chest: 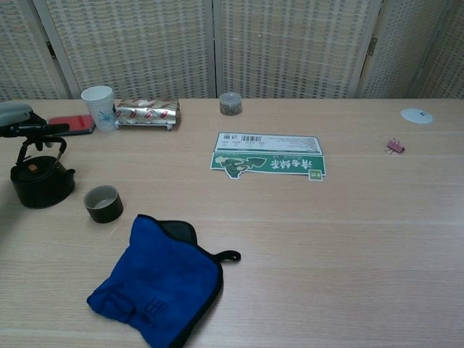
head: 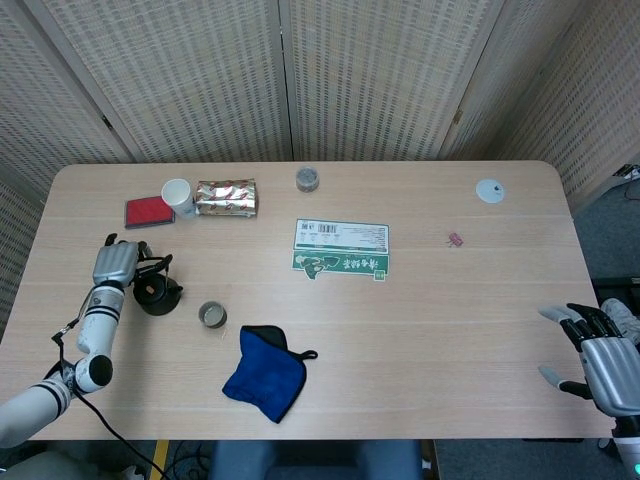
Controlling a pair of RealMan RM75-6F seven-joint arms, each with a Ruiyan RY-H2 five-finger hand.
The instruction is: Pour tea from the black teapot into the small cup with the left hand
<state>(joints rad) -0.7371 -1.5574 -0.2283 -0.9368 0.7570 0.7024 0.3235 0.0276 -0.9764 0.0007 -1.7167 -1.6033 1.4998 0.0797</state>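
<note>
Two hands noted: our left hand [head: 116, 262] is at the teapot [chest: 40, 176] handle, lower left, grip unclear; cup [chest: 103, 203] beside; blue cloth [chest: 156, 281] below. Right hand [head: 598, 354] spread, empty.

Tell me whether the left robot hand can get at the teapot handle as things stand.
Probably yes. The left robot hand is low beside the teapot, its fingers at the upright handle. Nothing lies between them; the small cup stands apart to the side.
</note>
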